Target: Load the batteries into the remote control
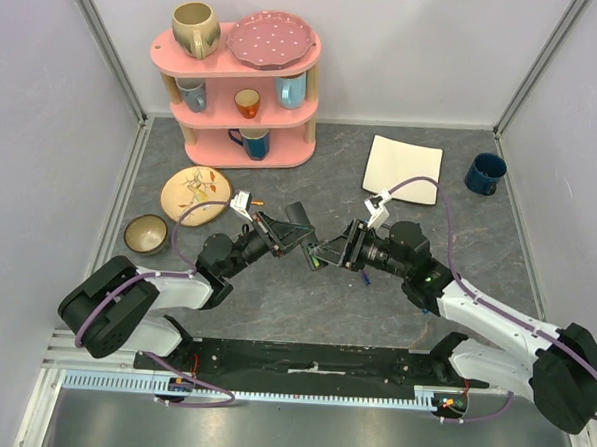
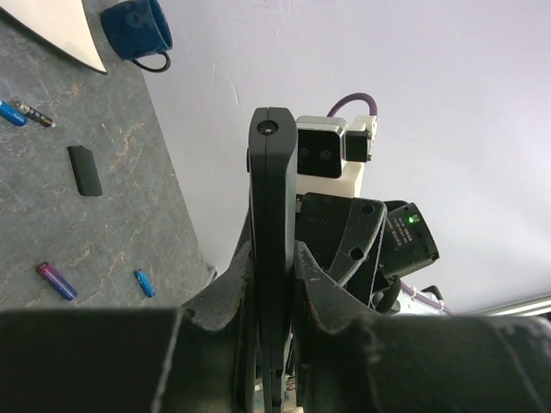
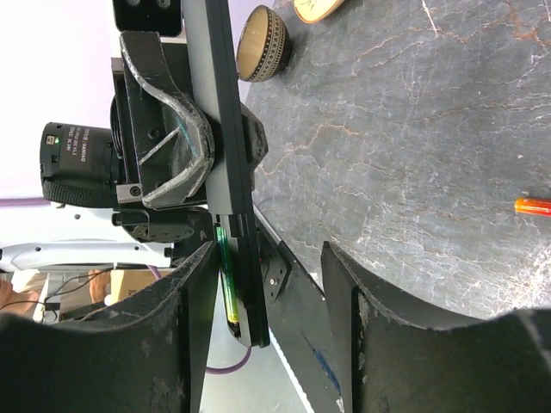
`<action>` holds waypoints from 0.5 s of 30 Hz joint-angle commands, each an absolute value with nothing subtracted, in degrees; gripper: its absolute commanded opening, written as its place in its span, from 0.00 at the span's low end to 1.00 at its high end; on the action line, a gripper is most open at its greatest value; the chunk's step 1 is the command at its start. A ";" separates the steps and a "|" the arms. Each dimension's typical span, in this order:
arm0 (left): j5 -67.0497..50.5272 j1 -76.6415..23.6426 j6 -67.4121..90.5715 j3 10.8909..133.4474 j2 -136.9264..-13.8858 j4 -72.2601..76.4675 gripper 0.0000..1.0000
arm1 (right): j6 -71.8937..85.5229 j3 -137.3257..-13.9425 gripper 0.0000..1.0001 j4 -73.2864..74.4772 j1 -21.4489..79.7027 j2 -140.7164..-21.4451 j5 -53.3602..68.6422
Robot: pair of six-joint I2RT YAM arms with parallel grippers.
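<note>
**Mid-air loading, remote held edge-on above the table.**

**Risks.** The green battery lies along the remote control at its lower end. Whether it is fully seated cannot be told. A nudge from the right gripper against that free end could tip the cell out. It could also twist the bar in its clamp (the hold sits well above that end, so the end has leverage). A dropped cell would probably roll on the stone-patterned surface.

**Position relative to the fingers.**
- The left gripper is pressed onto the remote, one finger on each side.
- The right gripper's fingers are spread wide and pinch nothing.
- The remote's lower end, with the green cell, stands between them. It is just beside the finger at the left of the right wrist frame and well apart from the other.

**Spare cells on the table.**
- A purple battery and a blue battery lie at lower left of the left wrist frame.
- An orange battery lies at the right edge of the right wrist frame.
- A small black cover, probably the compartment lid, lies flat above the purple cell.
</note>
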State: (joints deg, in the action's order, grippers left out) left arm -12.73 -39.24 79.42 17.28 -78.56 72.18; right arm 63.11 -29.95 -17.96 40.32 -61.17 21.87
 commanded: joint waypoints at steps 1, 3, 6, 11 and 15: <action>-12.75 -39.29 77.78 16.96 -77.43 93.25 0.02 | 61.35 -33.83 0.59 -14.34 39.55 -58.36 21.27; -12.75 -39.29 77.78 16.70 -77.52 93.34 0.02 | 60.30 -34.36 0.60 -13.45 39.29 -57.49 21.44; -12.74 -39.29 77.96 16.87 -77.78 93.52 0.02 | 59.15 -34.89 0.59 -12.31 39.02 -57.74 23.55; -12.92 -39.29 78.05 17.49 -77.52 93.52 0.02 | 57.92 -33.05 0.53 -12.48 39.02 -58.27 26.27; -13.01 -39.29 78.22 18.01 -77.52 93.52 0.02 | 57.39 -32.35 0.49 -12.48 39.02 -58.97 27.68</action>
